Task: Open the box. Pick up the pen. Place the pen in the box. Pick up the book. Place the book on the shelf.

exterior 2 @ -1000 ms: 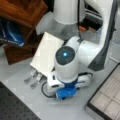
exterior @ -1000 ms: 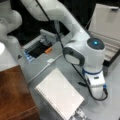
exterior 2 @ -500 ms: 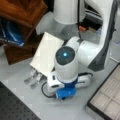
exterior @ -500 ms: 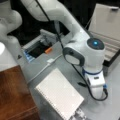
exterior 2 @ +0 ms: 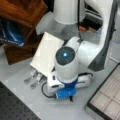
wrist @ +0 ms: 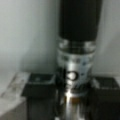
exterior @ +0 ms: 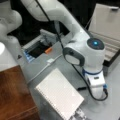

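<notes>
The box [exterior: 110, 50] stands open at a front view's right, its lid raised and the beige lining [exterior 2: 107, 100] showing. The slim black and silvery pen [wrist: 76, 62] lies on the grey table, and one end [exterior: 81, 88] pokes out from under the hand. My gripper [wrist: 75, 87] is low over the table with a dark finger [wrist: 40, 87] pressed against each side of the pen. The white spiral book [exterior: 60, 95] lies flat just beside the hand, also seen in a front view [exterior 2: 47, 53]. The reddish-brown shelf [exterior: 12, 95] is at a front view's left.
A small grey tray [exterior: 37, 48] with a dark interior and an orange item [exterior: 48, 50] sits behind the book. A metal slotted stand [exterior 2: 33, 76] lies at the book's corner. A black perforated mat [exterior 2: 15, 107] covers a front view's bottom left.
</notes>
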{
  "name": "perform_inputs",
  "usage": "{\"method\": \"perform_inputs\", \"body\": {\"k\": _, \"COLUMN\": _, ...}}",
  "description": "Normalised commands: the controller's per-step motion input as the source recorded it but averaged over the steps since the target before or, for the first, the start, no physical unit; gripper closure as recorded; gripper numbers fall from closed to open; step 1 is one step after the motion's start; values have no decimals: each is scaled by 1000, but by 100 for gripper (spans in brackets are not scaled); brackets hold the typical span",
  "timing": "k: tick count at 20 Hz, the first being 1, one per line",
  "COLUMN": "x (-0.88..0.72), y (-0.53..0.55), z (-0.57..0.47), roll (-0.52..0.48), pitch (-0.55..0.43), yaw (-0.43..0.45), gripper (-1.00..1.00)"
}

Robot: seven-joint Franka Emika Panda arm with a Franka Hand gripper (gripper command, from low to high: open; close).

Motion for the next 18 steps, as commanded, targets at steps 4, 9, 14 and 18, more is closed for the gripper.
{"method": "perform_inputs", "body": {"k": 4, "x": -196, "y": 204, "z": 13, "roll": -179, "pitch": 2, "yaw": 54, "gripper": 100}}
{"method": "perform_inputs", "body": {"k": 9, "x": -170, "y": 136, "z": 164, "roll": -196, "pitch": 31, "yaw": 24, "gripper": 100}}
{"method": "perform_inputs", "body": {"k": 14, "x": -102, "y": 52, "z": 292, "roll": -200, "pitch": 81, "yaw": 13, "gripper": 100}}
{"method": "perform_inputs", "body": {"k": 18, "x": -31, "y": 70, "z": 327, "roll": -169, "pitch": 105, "yaw": -38, "gripper": 100}}
